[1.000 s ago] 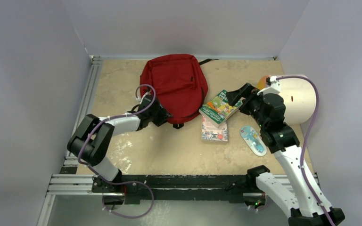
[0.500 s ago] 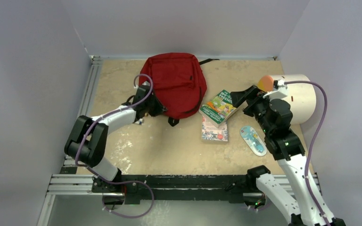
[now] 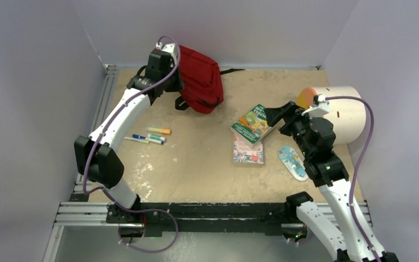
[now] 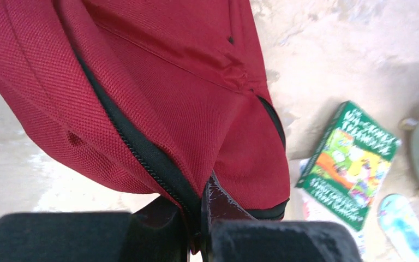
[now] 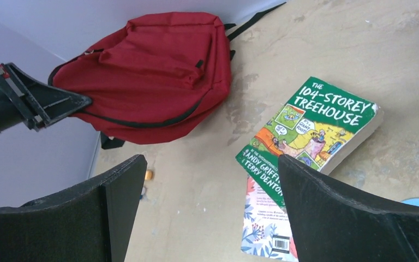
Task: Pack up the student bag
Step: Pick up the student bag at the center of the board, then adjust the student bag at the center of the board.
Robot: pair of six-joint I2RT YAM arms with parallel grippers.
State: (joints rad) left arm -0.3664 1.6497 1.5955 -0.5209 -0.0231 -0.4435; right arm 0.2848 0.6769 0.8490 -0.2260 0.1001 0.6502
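1. Tabletop [image 3: 207, 174], beige and scuffed, carries everything listed here.
2. Student bag [image 3: 202, 79], dark red, is at the tabletop's far edge with its left side raised.
3. Cream cylinder [image 3: 349, 112], with an orange face, lies well to the right of the bag.
4. Left gripper [image 4: 203, 218] is clamped on the bag's left edge, fingers together on the fabric beside the black zipper.
5. Right gripper [image 5: 210, 158] hangs well to the right of the bag, fingers spread wide with nothing between them.
6. Green book [image 3: 253, 121] lies to the right of the bag and nearer the arms, overlapping a pale patterned book [image 3: 248, 152].
7. Blue-and-white pack [image 3: 293, 162] lies farther right of the bag than both books.
8. Markers [image 3: 151, 135] lie in a small cluster on the near left of the bag, well apart from it.
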